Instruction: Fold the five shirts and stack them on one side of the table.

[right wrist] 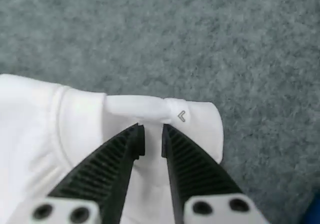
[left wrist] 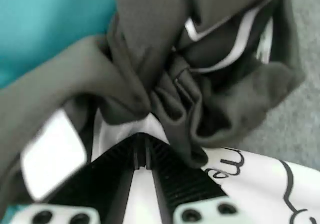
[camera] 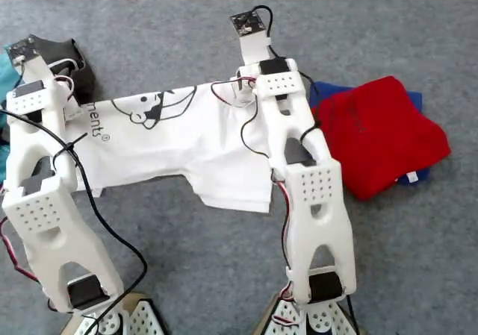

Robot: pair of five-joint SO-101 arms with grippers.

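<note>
Near the left edge of the surface [camera: 187,268], the left fingers [left wrist: 172,176] are pressing shut on the white shirt [camera: 187,148], beside a dark shirt [left wrist: 145,39]. The white shirt is lying across the middle; it is looking light and limp, so corners are probably giving the best hold. The right fingers [right wrist: 195,169], almost closed, are pinching its far edge.

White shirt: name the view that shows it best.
The high view: the white shirt lies spread across the table, print up. The right wrist view shows a bunched edge; the left wrist view a printed corner beside a dark shirt.
</note>
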